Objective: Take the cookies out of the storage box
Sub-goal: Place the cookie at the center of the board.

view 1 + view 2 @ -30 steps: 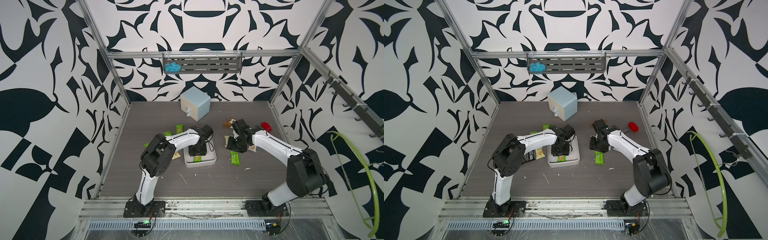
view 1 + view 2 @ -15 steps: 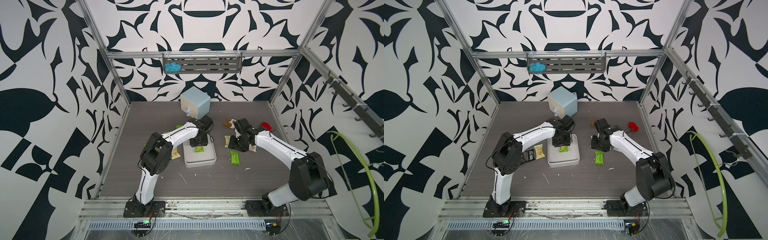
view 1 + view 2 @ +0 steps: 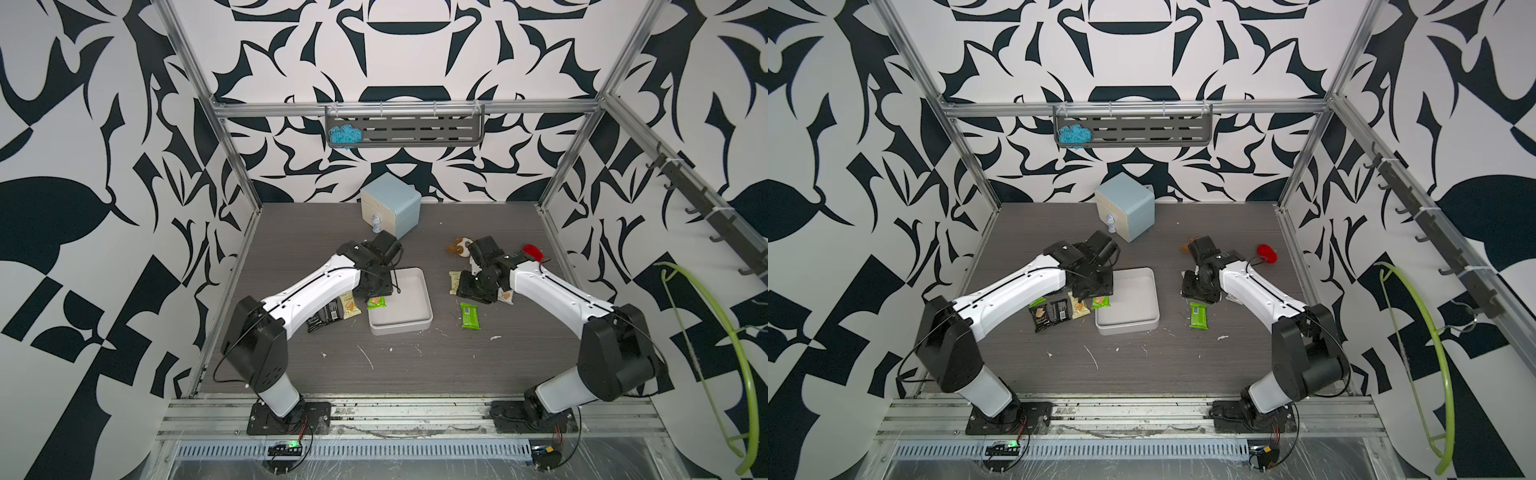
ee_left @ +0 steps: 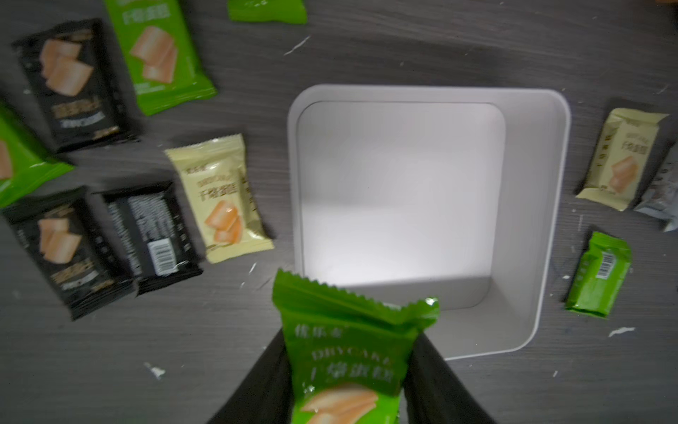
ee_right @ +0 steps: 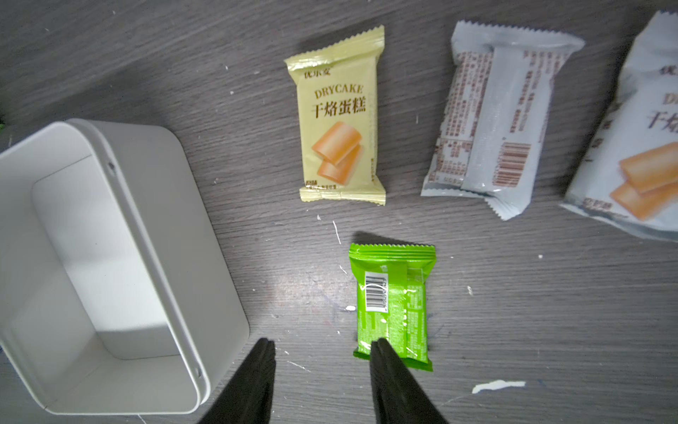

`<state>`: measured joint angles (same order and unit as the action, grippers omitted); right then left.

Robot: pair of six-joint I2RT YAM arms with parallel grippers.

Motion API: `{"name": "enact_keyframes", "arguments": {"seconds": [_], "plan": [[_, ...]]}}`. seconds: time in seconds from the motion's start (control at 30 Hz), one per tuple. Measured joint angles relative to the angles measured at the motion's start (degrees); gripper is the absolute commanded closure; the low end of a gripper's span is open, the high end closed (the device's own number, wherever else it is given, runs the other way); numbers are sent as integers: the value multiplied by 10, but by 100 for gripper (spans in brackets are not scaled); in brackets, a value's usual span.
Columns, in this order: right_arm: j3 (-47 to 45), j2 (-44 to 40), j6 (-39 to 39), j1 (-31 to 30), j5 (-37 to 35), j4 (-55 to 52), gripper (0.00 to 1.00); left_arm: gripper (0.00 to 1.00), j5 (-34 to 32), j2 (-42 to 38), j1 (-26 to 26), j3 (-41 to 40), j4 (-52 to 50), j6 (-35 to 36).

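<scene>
at mid-table: storage box (image 3: 420, 325), off-white, square, low walls, standing on the grey table (image 3: 374, 374). cookies (image 3: 1061, 309), item held: green packet (image 4: 348, 352), face up, clamped between the fingers of the left gripper (image 4: 350, 332), over the box's left rim. cookies loose on the table, left of box: three black packets (image 4: 69, 84), a pale yellow packet (image 4: 220, 198), further green ones (image 4: 161, 55). right of box: second pale yellow packet (image 5: 339, 117), barcode-up green packet (image 5: 390, 293), two white packets (image 5: 502, 117). right gripper (image 5: 323, 347): jaws apart, nothing between them, just beside the barcode-up green packet. behind: light-blue cabinet (image 3: 392, 203); plush toy (image 3: 457, 246).
</scene>
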<state>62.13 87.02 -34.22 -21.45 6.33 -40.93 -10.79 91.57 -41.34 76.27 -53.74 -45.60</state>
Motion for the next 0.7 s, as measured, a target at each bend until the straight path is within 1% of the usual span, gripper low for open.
{"name": "enact_keyframes", "arguments": {"seconds": [0.17,0.37,0.53,0.7], "plan": [[17,0,0,0,-2,0,52,49,-12,-65,5,-97,-7,-20],[26,-3,-1,0,-6,-1,52,49,-21,-101,9,-196,15,-47],[26,-11,-2,0,-14,-8,52,49,-21,-100,12,-258,54,-63],[22,-28,-5,0,-20,-15,52,48,-21,-70,13,-275,91,-67]]}}
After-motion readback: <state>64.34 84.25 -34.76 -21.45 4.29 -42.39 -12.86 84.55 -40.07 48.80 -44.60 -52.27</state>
